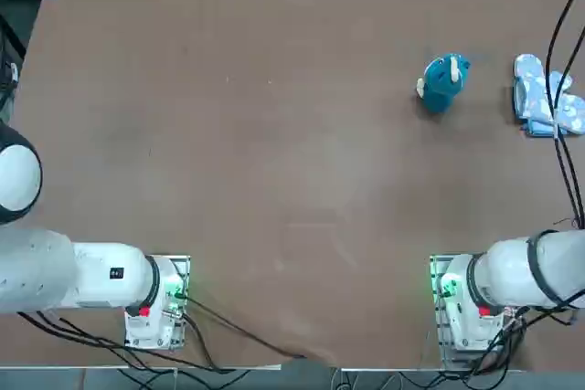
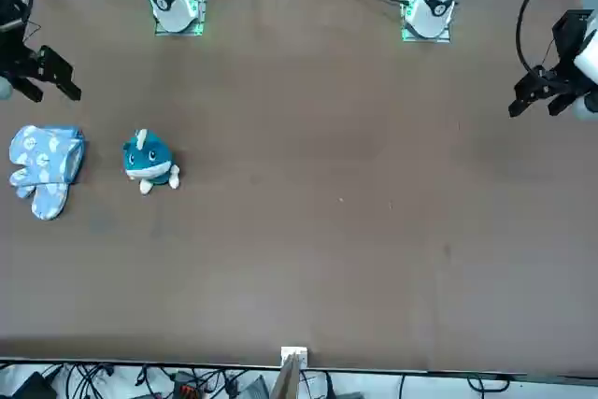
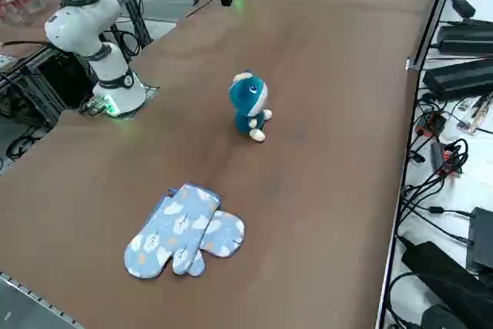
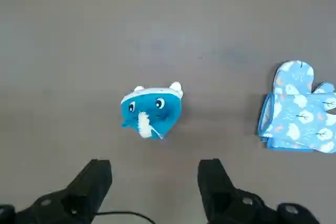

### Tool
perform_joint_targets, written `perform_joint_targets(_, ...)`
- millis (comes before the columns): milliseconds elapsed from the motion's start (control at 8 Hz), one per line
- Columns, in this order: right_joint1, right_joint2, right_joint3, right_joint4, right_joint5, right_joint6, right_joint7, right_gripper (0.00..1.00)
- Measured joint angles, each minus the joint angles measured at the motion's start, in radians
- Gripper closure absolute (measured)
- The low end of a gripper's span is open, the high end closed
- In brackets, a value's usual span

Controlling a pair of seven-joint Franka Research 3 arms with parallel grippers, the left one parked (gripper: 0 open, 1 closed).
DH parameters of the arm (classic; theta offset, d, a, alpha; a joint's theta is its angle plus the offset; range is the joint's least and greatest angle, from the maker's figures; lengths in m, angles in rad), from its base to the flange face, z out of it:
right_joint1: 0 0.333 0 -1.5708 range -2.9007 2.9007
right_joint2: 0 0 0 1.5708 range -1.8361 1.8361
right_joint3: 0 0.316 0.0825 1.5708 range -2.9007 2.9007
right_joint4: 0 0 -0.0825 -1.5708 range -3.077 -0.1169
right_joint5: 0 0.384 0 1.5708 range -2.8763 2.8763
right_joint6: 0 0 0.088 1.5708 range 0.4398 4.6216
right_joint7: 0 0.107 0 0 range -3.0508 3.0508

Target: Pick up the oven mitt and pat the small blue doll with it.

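Step in hand: pre-grasp; nothing picked up yet. Our right gripper [image 4: 155, 182] hangs above the worktop [image 4: 168, 24] w/ fingers [image 4: 94, 179] spread wide and nothing between them.

Wrist view, left to right:
- small blue doll [image 4: 151, 111]: sits just ahead of the fingers, roughly in line w/ the gap between them, clear of both tips. Face toward the camera.
- oven mitt [image 4: 296, 111]: lies flat, ahead of the fingers and well off to the side, beyond the far finger. Apart from the doll, bare worktop between.

Next move, our judgement: shift the gripper sideways over the mitt, past the doll, then descend. The mitt is soft and flat, so we'd pinch an edge or the cuff rather than the broad face; the risk is that the fingers skid over the fabric. After that, carry it back over the doll and pat.

Count:
- doll x1
- mitts: looks like a stacked pair in the side view [image 3: 183, 229], two overlapping outlines; can't tell if joined.
- working gripper x1
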Motion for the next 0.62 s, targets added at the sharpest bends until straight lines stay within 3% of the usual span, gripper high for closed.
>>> perform_joint_targets(375,-0.003,0.008,-0.005,0.008,-0.007,0.001,0.0,0.0)
perform_joint_targets(625,-0.008,0.07,-0.014,0.003,-0.136,0.008,-0.003,0.0)
